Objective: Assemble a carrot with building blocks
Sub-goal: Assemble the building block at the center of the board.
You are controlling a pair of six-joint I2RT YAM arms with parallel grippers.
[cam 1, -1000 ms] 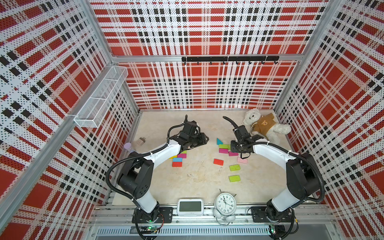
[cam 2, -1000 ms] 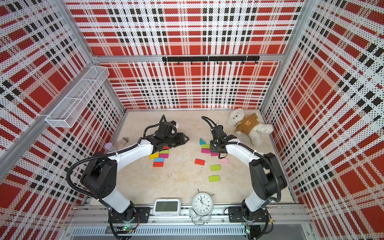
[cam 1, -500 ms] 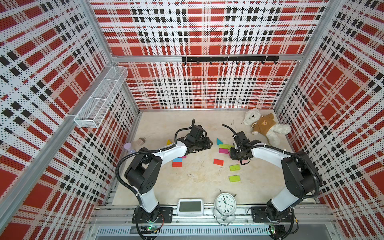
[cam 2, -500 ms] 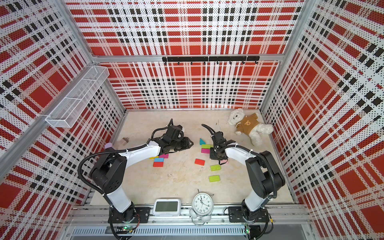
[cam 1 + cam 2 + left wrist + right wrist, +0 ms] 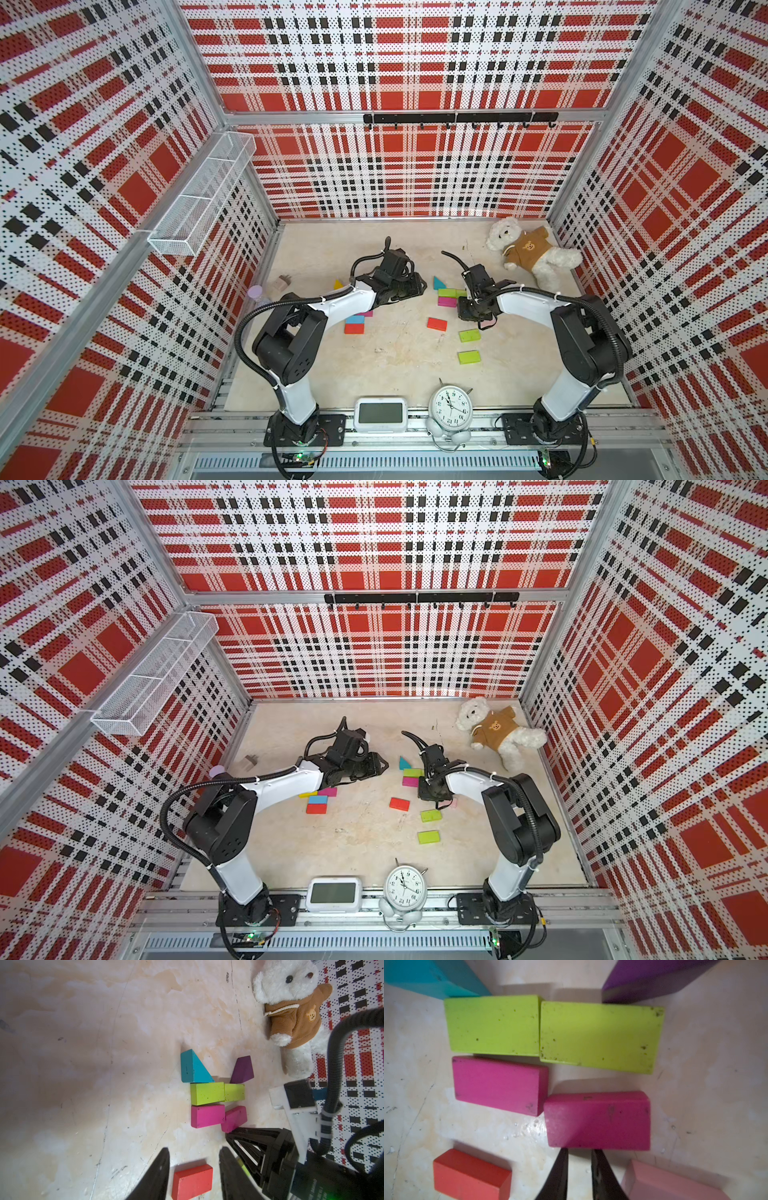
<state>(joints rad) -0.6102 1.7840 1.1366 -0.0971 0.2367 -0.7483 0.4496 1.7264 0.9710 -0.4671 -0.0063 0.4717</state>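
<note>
The building blocks lie in a cluster in the left wrist view: a teal wedge (image 5: 192,1068), a purple wedge (image 5: 243,1070), two lime bricks (image 5: 207,1093), two magenta bricks (image 5: 207,1115). My right gripper (image 5: 579,1152) is nearly shut on nothing, its tips against the edge of the skewed magenta brick (image 5: 598,1120), beside a pink brick (image 5: 664,1184). My left gripper (image 5: 194,1148) hovers open and empty left of the cluster, with a red brick (image 5: 192,1181) on the table beyond it. In both top views the grippers (image 5: 417,286) (image 5: 432,789) face each other.
Two loose lime bricks (image 5: 469,335) lie toward the front. Blue, red and magenta bricks (image 5: 354,319) sit under the left arm, a yellow wedge (image 5: 338,284) behind it. A teddy bear (image 5: 528,253) lies back right. Two clocks (image 5: 450,409) stand at the front edge.
The right gripper dropped toward the front onto the magenta brick's edge and narrowed its jaws. The left gripper shifted a little to the right and closed slightly.
</note>
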